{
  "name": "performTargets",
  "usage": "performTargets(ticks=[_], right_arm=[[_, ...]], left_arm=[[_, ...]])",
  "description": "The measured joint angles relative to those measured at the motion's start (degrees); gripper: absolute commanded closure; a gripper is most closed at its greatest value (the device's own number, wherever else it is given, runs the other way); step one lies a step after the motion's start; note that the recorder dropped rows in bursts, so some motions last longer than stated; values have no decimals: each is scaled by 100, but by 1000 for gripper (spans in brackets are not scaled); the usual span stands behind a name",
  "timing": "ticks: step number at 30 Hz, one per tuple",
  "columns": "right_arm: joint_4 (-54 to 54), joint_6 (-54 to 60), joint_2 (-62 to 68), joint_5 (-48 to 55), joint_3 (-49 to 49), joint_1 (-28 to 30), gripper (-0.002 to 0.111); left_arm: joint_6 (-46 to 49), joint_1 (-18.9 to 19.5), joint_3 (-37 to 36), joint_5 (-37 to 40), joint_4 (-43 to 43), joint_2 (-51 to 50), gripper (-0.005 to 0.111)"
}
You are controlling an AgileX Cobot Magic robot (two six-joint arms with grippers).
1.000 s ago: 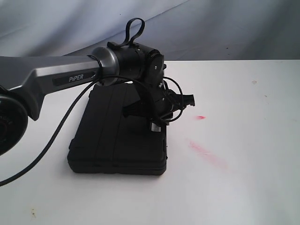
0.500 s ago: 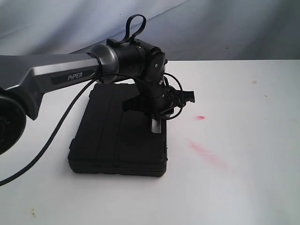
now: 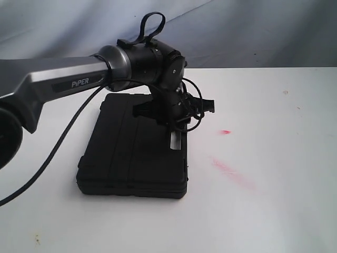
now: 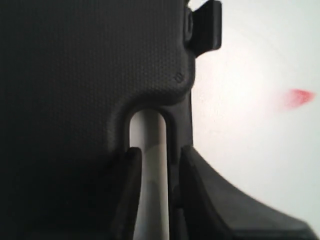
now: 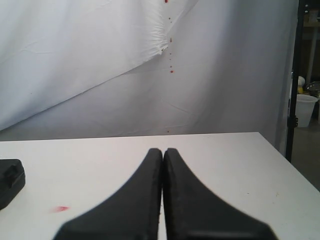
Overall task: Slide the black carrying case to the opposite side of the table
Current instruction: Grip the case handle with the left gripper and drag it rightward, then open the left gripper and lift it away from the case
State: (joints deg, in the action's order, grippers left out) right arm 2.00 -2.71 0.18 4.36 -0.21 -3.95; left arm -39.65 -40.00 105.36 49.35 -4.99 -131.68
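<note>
The black case (image 3: 131, 153) lies flat on the white table (image 3: 279, 211), left of middle. My left gripper (image 3: 176, 136) points down at the case's right edge, by the handle. In the left wrist view the left gripper (image 4: 160, 150) straddles the handle bar (image 4: 177, 125). One finger (image 4: 131, 175) sits inside the handle slot (image 4: 147, 135), with a strip of white table between it and the bar. The other finger (image 4: 210, 195) rests outside, against the bar. The latch (image 4: 205, 27) shows further along the edge. My right gripper (image 5: 163, 150) is shut and empty above the table, far from the case (image 5: 10, 180).
Red smudges (image 3: 225, 132) (image 3: 231, 171) mark the table right of the case. A black cable (image 3: 58, 153) from the left arm hangs over the table left of the case. A white cloth backdrop (image 5: 150, 75) hangs behind the table, and a dark stand (image 5: 294, 80) rises at its far edge.
The left arm's wrist has turned and drawn back a little to the left and up. The case lies where it was.
</note>
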Motion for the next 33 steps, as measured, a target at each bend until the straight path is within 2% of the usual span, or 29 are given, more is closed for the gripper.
performTargets(ticks=[7,11,16,23,28,33], right_arm=[[0,0,0,0,0,0,108],[0,0,0,0,0,0,108],[0,0,0,0,0,0,108],[0,0,0,0,0,0,108],[0,0,0,0,0,0,108],[0,0,0,0,0,0,108]], left_arm=[[38,0,0,29,-773,581,81],[417,0,0,282,-1584,910,91],[642,0,0,342,-1998,967,107],[713,0,0,211,-2501,967,107],[839,0,0,-205,-2547,967,107],[1161,0,0,-1119,-2352,1054,107]])
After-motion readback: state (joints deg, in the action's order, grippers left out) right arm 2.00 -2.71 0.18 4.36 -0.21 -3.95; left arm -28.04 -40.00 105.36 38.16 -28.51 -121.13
